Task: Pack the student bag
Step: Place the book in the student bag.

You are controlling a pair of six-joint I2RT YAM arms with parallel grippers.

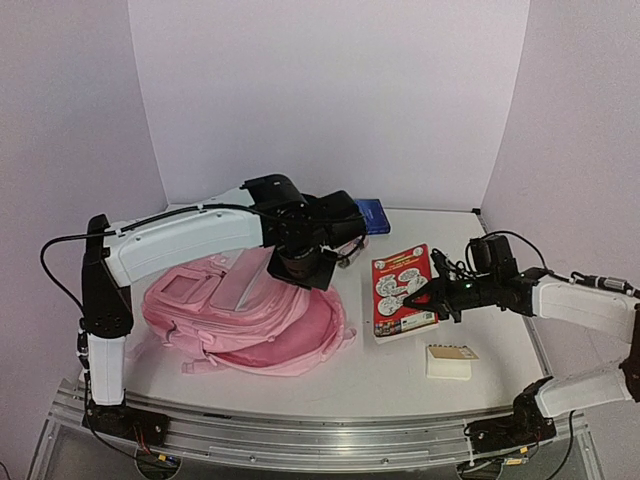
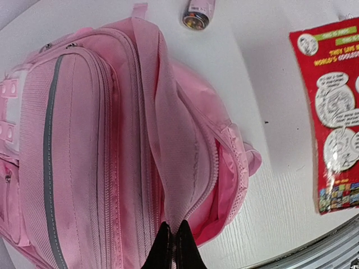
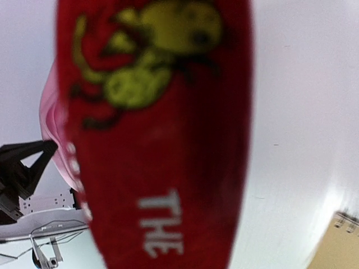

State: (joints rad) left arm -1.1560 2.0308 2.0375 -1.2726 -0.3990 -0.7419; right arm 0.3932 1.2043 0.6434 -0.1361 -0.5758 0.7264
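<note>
Seen from the top camera, the large soft pink fabric student bag (image 1: 240,310) lay flat on the white worktop (image 1: 380,385), on the left arm's side. The left arm reached across the bag, and its black wrist covered the bag's upper edge, so that arm's pincer was hidden in this view. Just beside the bag, on the right arm's side, a red comic book with cartoon panels (image 1: 402,290) was held up off the worktop. The right pincer (image 1: 420,297) was closed on the book's edge farthest from the bag, probably to carry it over. A cream spiral notepad (image 1: 450,361) sat farther from the bag than the book. A flat blue object (image 1: 372,215) lay beyond the bag, partly hidden by the wrist, and its kind was unclear.

From the left wrist, the left pincer (image 2: 173,232) was closed, its tips pinching the fabric lip at the bag's zip opening, seemingly to hold the mouth apart for packing. Some of the compartment's pink lining was in view, but what, if anything, lay inside could not be made out. A small cylinder (image 2: 199,14) beyond the bag was cut off by the frame, as was the book.

From the right wrist, the blurred red cover filled the middle of the frame, showing a yellow figure and white letters. The pincer's own fingers were out of sight. Only a sliver of the bag showed past the book.
</note>
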